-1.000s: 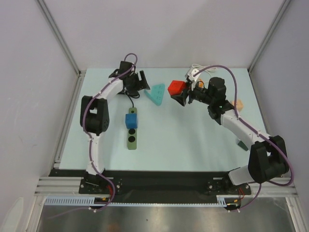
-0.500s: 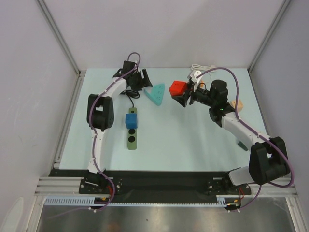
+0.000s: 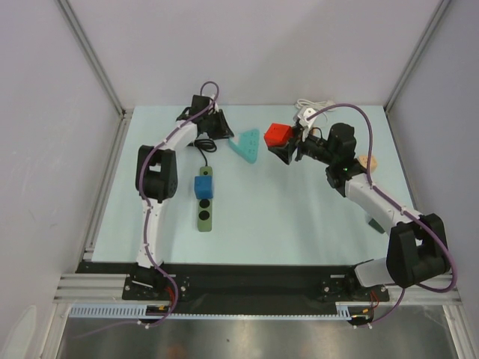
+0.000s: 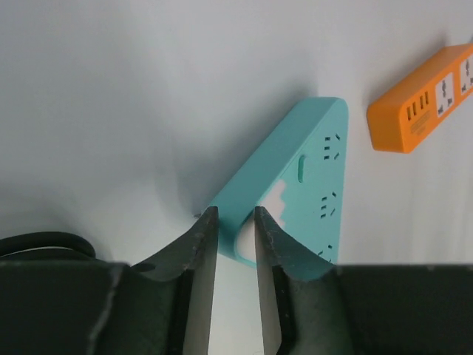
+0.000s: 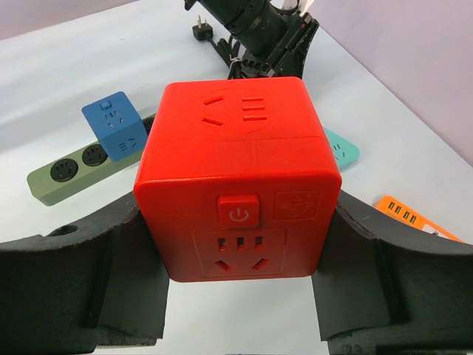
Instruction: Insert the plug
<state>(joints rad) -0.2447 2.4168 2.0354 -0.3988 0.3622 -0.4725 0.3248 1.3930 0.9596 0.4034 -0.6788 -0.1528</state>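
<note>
The plug (image 5: 199, 29) is small and black, with bare prongs. It lies at the back of the table beside its looped black cord (image 3: 200, 144). My left gripper (image 3: 219, 126) hovers right by that loop. In the left wrist view, part of the cord (image 4: 44, 244) shows at the lower left, outside the fingers. The left gripper (image 4: 233, 222) has its jaws a narrow gap apart with a corner of the teal power strip between them. My right gripper (image 5: 238, 237) is shut on a red cube socket (image 5: 236, 163) and holds it above the table (image 3: 278, 134).
A teal triangular power strip (image 3: 247, 145) lies with a corner between the left gripper's jaws. A green strip (image 3: 203, 209) carries a blue cube (image 3: 203, 186). An orange power strip (image 4: 421, 103) with a white cord (image 3: 308, 104) sits at the back right.
The left gripper has moved a little toward the back right, to the corner of the teal strip, and its jaws have narrowed. The right arm shifted slightly right with the red cube.
</note>
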